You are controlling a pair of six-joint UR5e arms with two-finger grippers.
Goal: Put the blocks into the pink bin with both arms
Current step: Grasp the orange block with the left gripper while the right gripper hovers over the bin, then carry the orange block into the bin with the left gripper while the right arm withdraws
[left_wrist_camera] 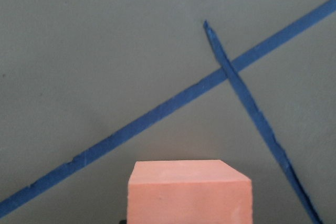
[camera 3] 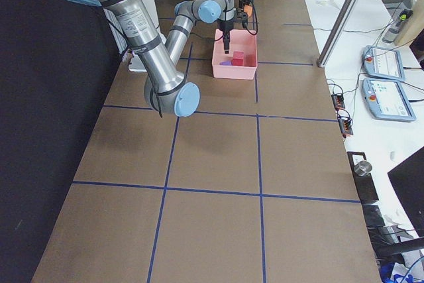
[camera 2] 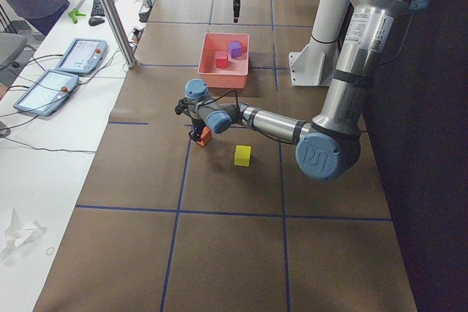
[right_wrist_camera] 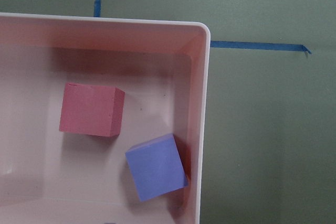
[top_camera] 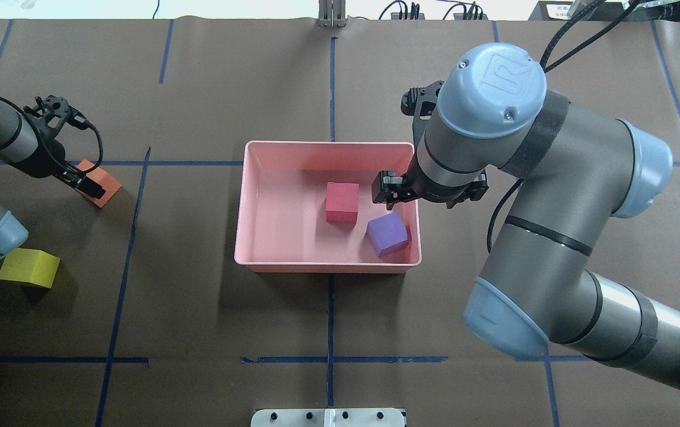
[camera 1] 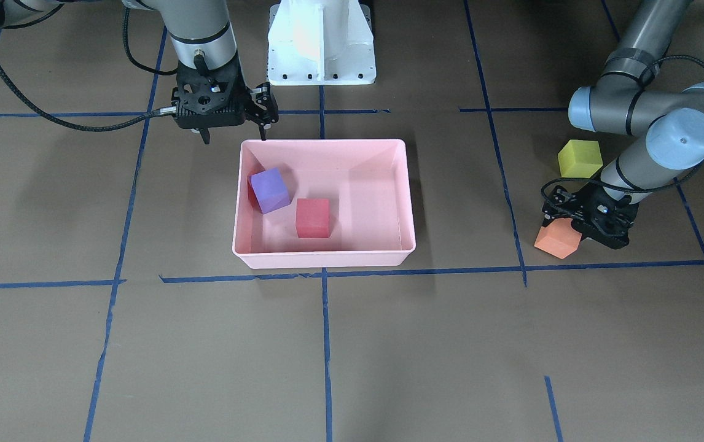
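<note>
Orange block, tilted, sits between the closing jaws of the left pincer.

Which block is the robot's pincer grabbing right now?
The orange block, with the left pincer closing on it. The yellow-green block sits untouched nearby; the red block and purple block lie in the pink bin.
</note>
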